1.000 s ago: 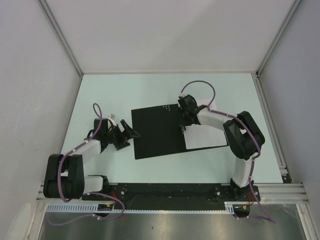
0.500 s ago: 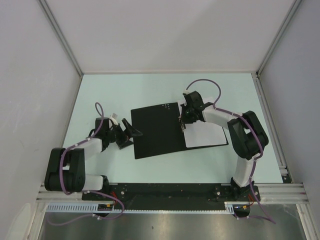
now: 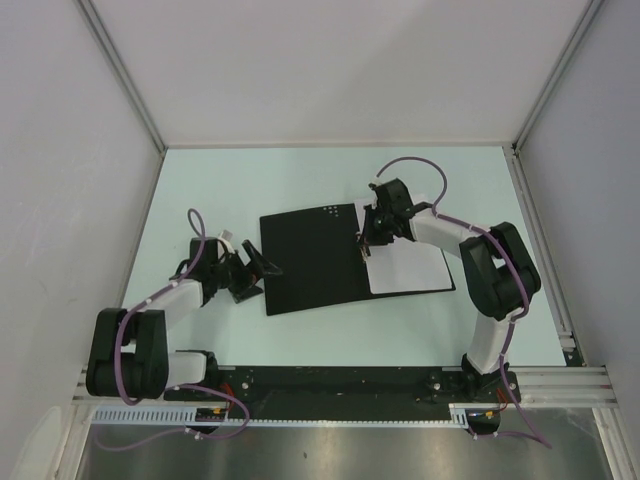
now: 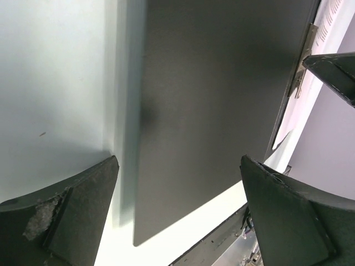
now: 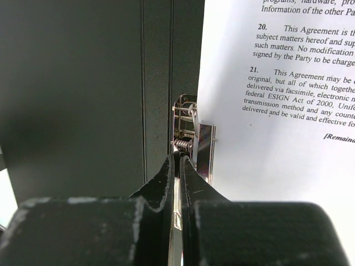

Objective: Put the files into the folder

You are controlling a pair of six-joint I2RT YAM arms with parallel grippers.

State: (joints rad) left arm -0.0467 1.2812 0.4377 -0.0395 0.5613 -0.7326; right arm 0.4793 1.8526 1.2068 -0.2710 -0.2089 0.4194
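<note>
Since a second ago the right gripper (image 3: 366,243) has slid a little farther from its base along the spine, and the flat rectangular folder (image 3: 310,260), lying open with its black inside up, has crept slightly toward the left arm on the pale green table (image 3: 250,180).

The right gripper (image 5: 177,158) is clenched, fingertips pressed together directly at the small metal spine clip (image 5: 187,138). A thin sliver of metal shows in the slit between them, but I cannot tell whether it is pinched or merely lies beneath. Immediately right of those fingertips lie the thin white paper sheets (image 5: 277,166) printed with black text, on the folder's right half (image 3: 410,270). Their edge meets the clip, and whether it is tucked under cannot be made out. The black cover (image 5: 72,94) spreads to the left of the fingertips.

The left gripper (image 3: 258,272) hangs released and spread wide, holding nothing, with the folder's left edge (image 4: 205,100) just ahead of its fingertips (image 4: 178,160).

The step appears to be working the clip to secure the sheets. To do it well, keep the tips centred on the clip and move in line with the spine so the folder does not slide. Make sure the paper edge sits fully under the clip before letting go. Pressing the left fingers onto the cover would likely steady it.
</note>
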